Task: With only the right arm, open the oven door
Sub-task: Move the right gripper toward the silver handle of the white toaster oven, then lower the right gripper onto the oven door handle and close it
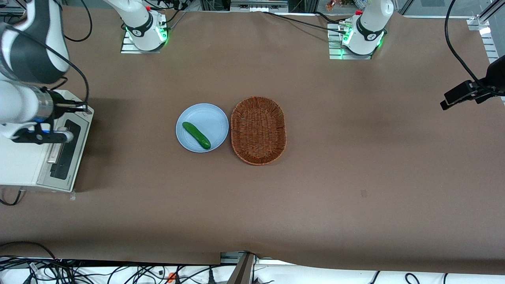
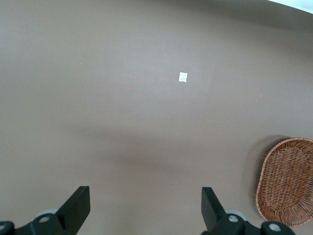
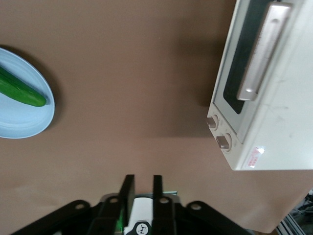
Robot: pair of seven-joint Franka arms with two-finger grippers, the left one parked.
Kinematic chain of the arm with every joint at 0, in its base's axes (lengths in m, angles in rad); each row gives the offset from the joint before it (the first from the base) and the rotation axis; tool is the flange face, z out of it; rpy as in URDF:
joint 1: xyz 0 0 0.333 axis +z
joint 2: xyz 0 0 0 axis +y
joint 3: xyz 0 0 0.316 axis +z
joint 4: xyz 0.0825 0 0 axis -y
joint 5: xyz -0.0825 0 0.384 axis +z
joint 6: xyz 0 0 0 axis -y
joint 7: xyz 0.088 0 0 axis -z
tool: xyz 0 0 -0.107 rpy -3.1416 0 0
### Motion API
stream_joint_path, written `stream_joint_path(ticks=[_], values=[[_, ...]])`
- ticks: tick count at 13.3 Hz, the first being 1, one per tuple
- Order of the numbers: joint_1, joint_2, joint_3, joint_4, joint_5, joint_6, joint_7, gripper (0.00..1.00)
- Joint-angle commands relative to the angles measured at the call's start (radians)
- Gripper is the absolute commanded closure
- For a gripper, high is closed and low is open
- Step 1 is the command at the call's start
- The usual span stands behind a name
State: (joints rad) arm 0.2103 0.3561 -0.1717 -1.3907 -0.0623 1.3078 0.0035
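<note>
The white toaster oven (image 1: pixel 19 165) stands at the working arm's end of the table. Its oven door (image 1: pixel 65 154), grey-framed with dark glass and a silver bar handle (image 1: pixel 56 149), lies flush and shut. In the right wrist view the door (image 3: pixel 240 63), its handle (image 3: pixel 261 51) and two beige dials (image 3: pixel 212 122) show. The right arm (image 1: pixel 23 59) reaches over the oven. My gripper (image 1: pixel 87 108) hovers above the oven's end farther from the front camera, clear of the handle. Its fingers (image 3: pixel 128 188) stand close together with a narrow gap and hold nothing.
A light blue plate (image 1: pixel 213 118) with a green cucumber (image 1: pixel 196 135) sits mid-table, beside a brown wicker basket (image 1: pixel 258 130). The plate (image 3: pixel 19 125) also shows in the right wrist view, and the basket (image 2: pixel 288 181) in the left wrist view. Cables run along the table's near edge.
</note>
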Motion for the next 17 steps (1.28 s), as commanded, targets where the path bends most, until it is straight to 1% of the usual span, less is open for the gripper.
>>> stream_joint_path(ticks=[1,3,6,8,10,14,17], values=[[-0.005,0.056,0.000,-0.004,-0.019,0.028,-0.063,0.99],[-0.011,0.064,-0.003,-0.068,-0.040,0.111,-0.073,1.00],[-0.017,0.086,-0.008,-0.137,-0.146,0.223,-0.127,1.00],[-0.041,0.113,-0.008,-0.137,-0.198,0.255,-0.174,1.00],[-0.049,0.139,-0.008,-0.137,-0.255,0.280,-0.183,1.00],[-0.113,0.141,-0.008,-0.131,-0.293,0.312,-0.321,1.00],[-0.140,0.142,-0.008,-0.131,-0.301,0.318,-0.367,1.00]])
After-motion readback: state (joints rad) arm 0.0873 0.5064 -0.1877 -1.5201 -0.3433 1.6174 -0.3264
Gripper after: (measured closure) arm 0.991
